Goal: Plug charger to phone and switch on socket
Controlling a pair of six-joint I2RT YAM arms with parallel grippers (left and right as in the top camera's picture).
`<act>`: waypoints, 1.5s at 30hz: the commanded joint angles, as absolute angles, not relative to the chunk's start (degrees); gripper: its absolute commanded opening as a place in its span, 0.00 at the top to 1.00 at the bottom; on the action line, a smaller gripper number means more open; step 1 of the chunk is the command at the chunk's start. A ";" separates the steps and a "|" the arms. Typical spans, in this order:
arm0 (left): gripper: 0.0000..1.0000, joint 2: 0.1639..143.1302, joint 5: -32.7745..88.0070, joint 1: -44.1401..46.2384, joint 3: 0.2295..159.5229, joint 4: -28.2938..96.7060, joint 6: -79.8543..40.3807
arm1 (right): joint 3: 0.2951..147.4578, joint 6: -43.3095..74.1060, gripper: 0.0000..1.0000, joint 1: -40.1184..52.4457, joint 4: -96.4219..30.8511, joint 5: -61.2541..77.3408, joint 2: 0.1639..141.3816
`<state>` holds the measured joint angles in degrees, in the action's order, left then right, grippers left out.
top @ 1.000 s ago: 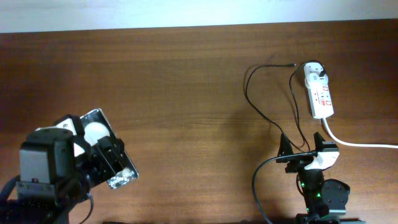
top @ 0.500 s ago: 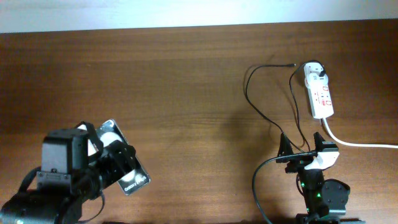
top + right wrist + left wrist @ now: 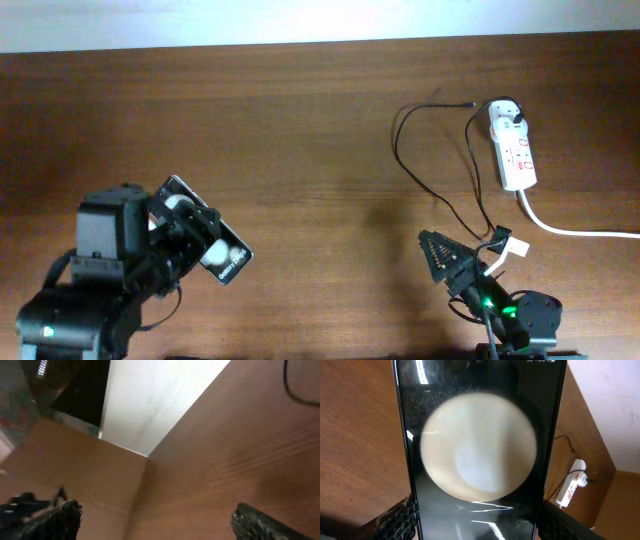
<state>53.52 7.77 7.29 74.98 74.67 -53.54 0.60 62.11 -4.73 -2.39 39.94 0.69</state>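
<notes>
Dark brown wood-grain table [image 3: 290, 140] against a plain white wall [image 3: 300, 20]

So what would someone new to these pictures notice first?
The black phone gripped in the left claw at lower left, its glossy screen filling the left wrist view with a big round white shape. Next, the white socket at upper right, with the thin black charger cable looping down toward the open right claw.

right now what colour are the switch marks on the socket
Red, on the white socket; it shows best in the overhead view.
</notes>
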 commanded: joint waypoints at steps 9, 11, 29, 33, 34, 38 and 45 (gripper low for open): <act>0.41 58.24 11.84 7.14 75.09 73.49 -55.75 | 5.52 60.20 0.01 -4.86 4.56 51.18 3.88; 0.41 58.83 11.86 7.14 75.09 73.21 -55.75 | 7.88 59.94 0.01 -4.86 4.54 52.60 7.22; 0.42 58.92 10.24 7.09 75.09 66.96 -60.73 | 34.74 46.85 0.01 43.75 10.02 22.65 56.31; 0.42 58.92 10.17 7.09 75.09 64.79 -63.64 | 34.74 42.59 0.01 54.57 18.44 7.99 60.99; 0.42 58.92 10.09 7.09 75.09 64.66 -63.81 | 34.74 42.57 0.01 55.99 20.23 6.31 62.04; 0.42 58.92 10.11 7.09 75.09 65.21 -63.79 | 34.74 42.61 0.18 58.87 31.05 2.11 68.16; 0.41 58.92 10.15 7.09 75.09 65.65 -63.77 | 34.74 46.15 0.36 58.87 48.97 3.40 78.26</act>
